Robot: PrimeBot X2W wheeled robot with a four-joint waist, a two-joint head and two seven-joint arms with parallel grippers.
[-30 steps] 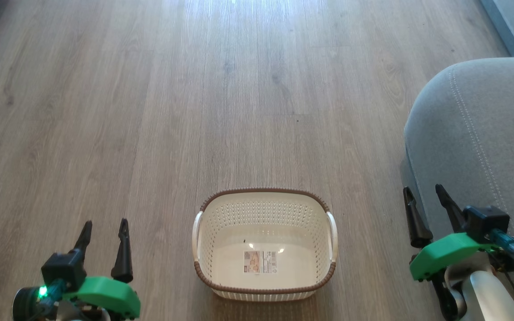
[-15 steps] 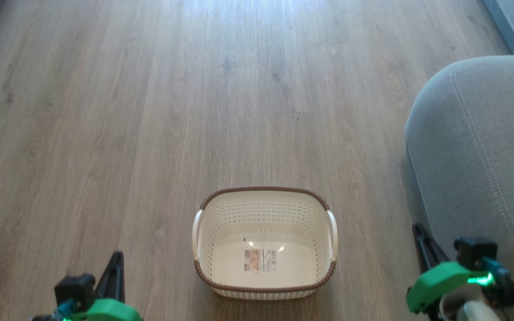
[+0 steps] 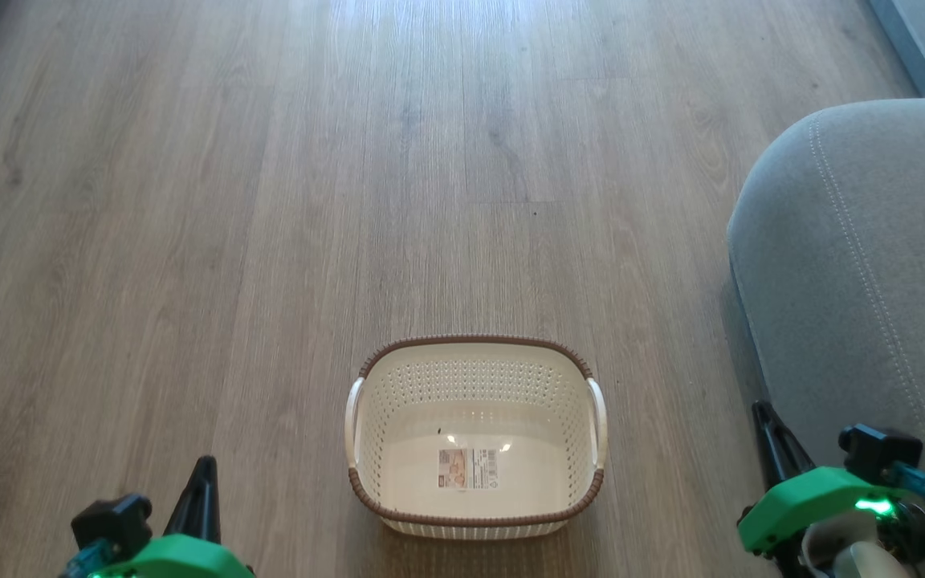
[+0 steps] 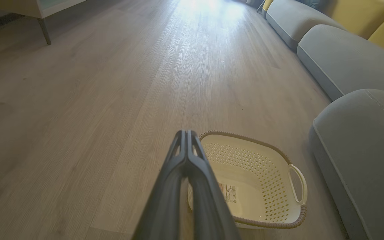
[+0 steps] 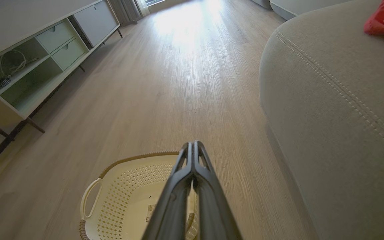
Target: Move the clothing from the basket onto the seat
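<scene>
Beside basket [image 3: 474,373], left fingers [image 4: 172,180], right fingers [image 5: 175,196] now lower, pressed together.

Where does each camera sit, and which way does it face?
Head view: on the head, facing forward and down at the floor; basket central, seat at right, left end effector and right end effector at bottom corners.
Left wrist view: on the left wrist, facing along its shut fingers, past the basket, down the floor.
Right wrist view: on the right wrist, along its shut fingers; cabinet at left, red clothing on the seat.
Shared: all three show basket and seat.
</scene>
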